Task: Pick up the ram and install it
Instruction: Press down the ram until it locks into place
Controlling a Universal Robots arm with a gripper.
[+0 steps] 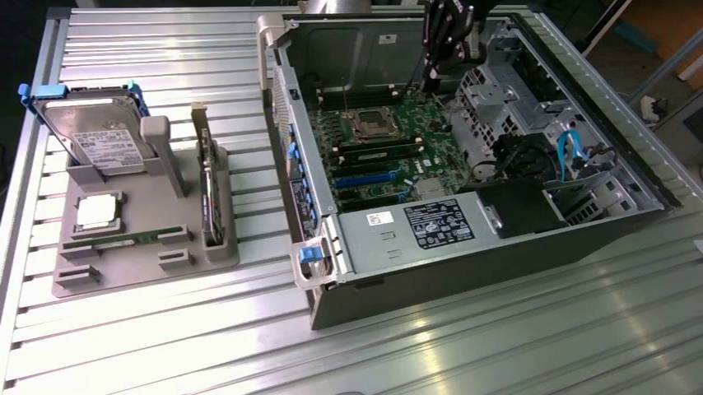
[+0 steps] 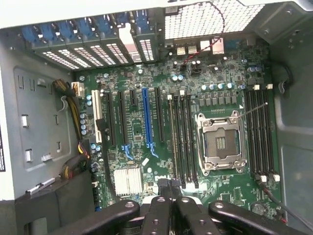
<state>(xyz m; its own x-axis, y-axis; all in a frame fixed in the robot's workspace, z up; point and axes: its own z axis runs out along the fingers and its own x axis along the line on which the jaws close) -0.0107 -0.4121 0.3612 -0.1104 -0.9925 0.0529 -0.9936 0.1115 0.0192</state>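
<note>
**A:** What was nearest to the camera in the exterior view?

**B:** The ribbed metal table point(image 1: 462, 346). Its lower part was bare, so there was wide room there. At the middle left of the frame stood the grey holder point(image 1: 143, 276), and its front edge was close to the table's left side.

**A:** And where was the ram point(image 1: 110, 240)?

**B:** It lay flat along the front part of the holder. Behind it stood the hard drive point(image 1: 99, 140), and the expansion card point(image 1: 209, 189) stood on edge at the holder's right side. A narrow strip of table was between the holder and the computer case point(image 1: 462, 271).

**A:** Where was the gripper point(image 1: 434, 78)?

**B:** Farther back, at the upper middle of the frame. It hung inside the open case, above the motherboard point(image 1: 384, 156), and well apart from the ram.

**A:** How did the pincer stand?

**B:** In the wrist view the gripper point(image 2: 171, 188) was pressed together, and I saw nothing between its fingers. It was above the long memory slots point(image 2: 183, 137), beside the processor socket point(image 2: 221, 142). The case walls stood around the board on each side.
</note>
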